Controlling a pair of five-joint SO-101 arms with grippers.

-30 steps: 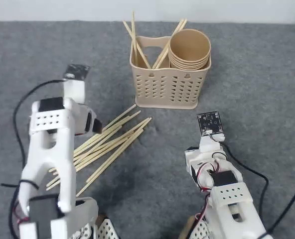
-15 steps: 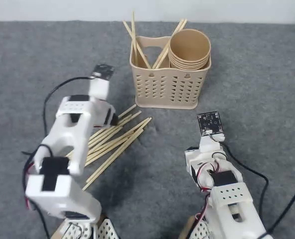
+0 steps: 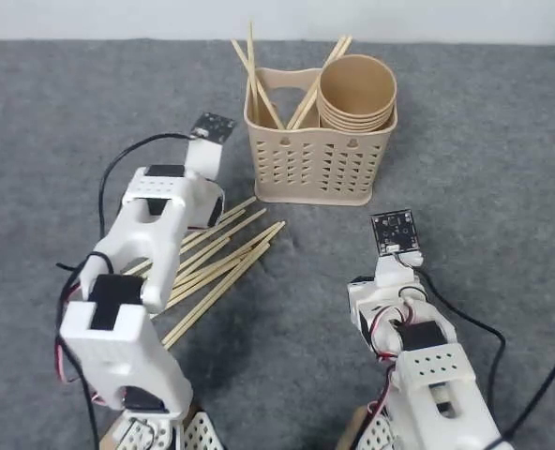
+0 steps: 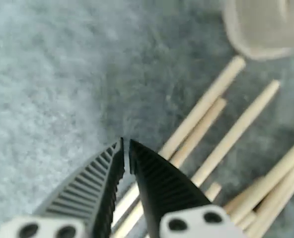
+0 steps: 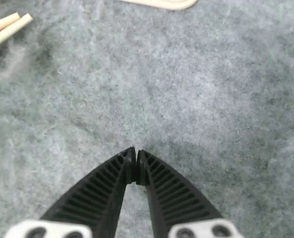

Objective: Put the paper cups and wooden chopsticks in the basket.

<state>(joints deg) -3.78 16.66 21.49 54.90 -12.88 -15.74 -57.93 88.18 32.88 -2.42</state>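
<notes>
Two grippers, both closed on nothing. Left gripper [image 4: 125,145]: jaws drawn in to a hairline slit with nothing between them, tips low over the grey mat [image 4: 52,74]; contact with the mat cannot be judged. Loose chopsticks [image 4: 221,114] lie just beside the tips, fanning away ahead to one side, and a few run back under the jaw bodies. A corner of the basket [image 4: 266,25] sits ahead of this gripper, past the far stick ends and apart from them. In the high view, the left arm [image 3: 156,225] is stretched over the loose chopsticks [image 3: 226,258], which lie flat on the mat in a slanted bundle. Its gripper end is hidden under the wrist, near the lower left corner of the basket [image 3: 320,155]. Right gripper [image 5: 136,151]: tips pressed together, pointed down at bare mat. The base edge of the basket [image 5: 162,3] lies ahead of it with open mat between, and two chopstick ends [image 5: 5,27] lie further off to one side. The right arm [image 3: 409,347] is folded back, with the basket directly ahead of it. The basket stands upright; a nested stack of cups [image 3: 356,89] fills its right half, and several stowed chopsticks [image 3: 254,70] lean in its left half, their ends above the rim.
</notes>
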